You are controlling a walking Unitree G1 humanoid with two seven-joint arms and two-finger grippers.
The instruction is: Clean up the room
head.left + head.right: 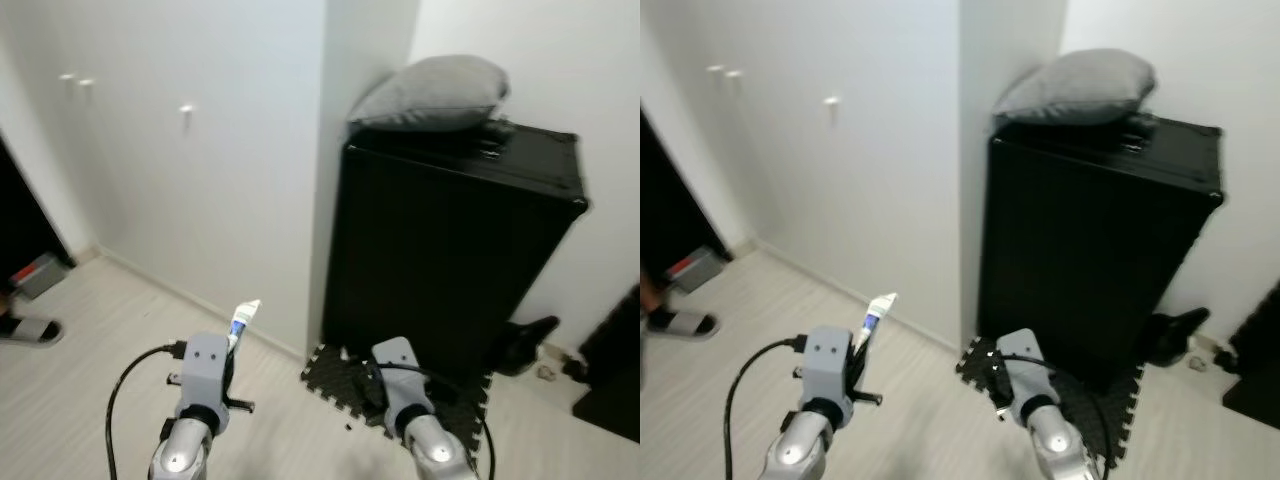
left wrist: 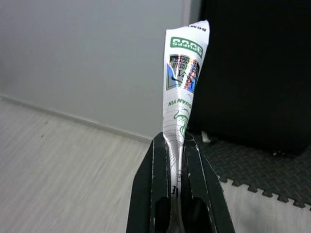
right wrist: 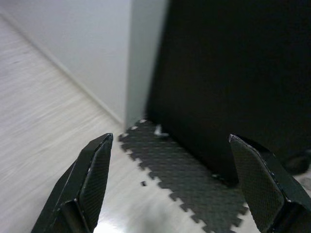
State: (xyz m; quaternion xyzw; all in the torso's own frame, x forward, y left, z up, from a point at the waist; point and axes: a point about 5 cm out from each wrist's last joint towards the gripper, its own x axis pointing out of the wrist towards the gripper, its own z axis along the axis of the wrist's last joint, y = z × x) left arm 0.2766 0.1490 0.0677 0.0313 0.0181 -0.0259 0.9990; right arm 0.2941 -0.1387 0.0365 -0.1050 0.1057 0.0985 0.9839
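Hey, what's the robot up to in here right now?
The left gripper is shut on a crumpled white printed wrapper, held up above the pale wood floor. The right gripper is open and holds nothing. Ahead stands a tall black cabinet with a grey pillow on top.

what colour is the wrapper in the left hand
The wrapper is white with green, blue and red print, clearest in the left wrist view.

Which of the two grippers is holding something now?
The left gripper: its jaws pinch a crumpled white printed wrapper. The right gripper has jaws wide open, empty.
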